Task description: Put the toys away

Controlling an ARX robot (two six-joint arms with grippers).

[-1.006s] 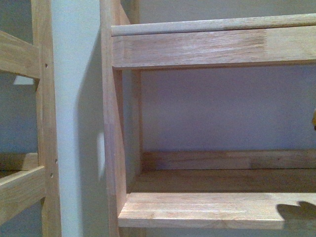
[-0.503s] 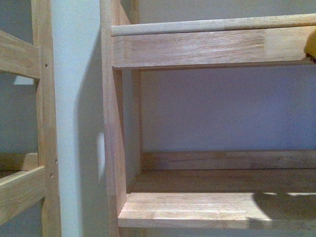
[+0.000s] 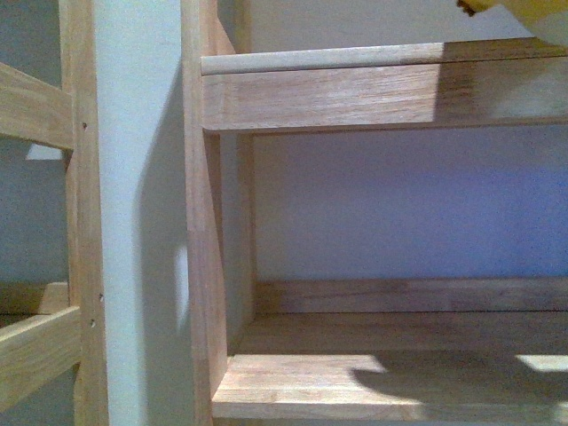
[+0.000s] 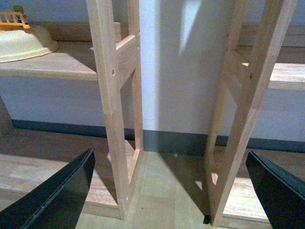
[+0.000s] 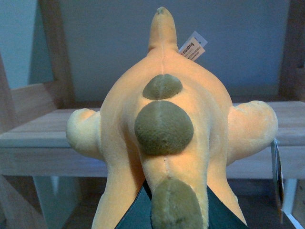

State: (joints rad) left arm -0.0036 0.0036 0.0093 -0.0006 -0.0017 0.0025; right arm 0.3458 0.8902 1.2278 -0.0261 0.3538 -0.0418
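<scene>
The left gripper (image 4: 169, 191) is showing two dark, nearly black fingers (image 4: 57, 195) in the left wrist view, each one a flat wedge that is tapering to a blunt tip, with a faint sheen lying along the upper edges (no screws, cables or markings are showing on them). In the right wrist view, only two small slivers of the right gripper (image 5: 171, 217) are showing, in a dark teal-black, smooth and plain. The front view is showing neither arm.
</scene>
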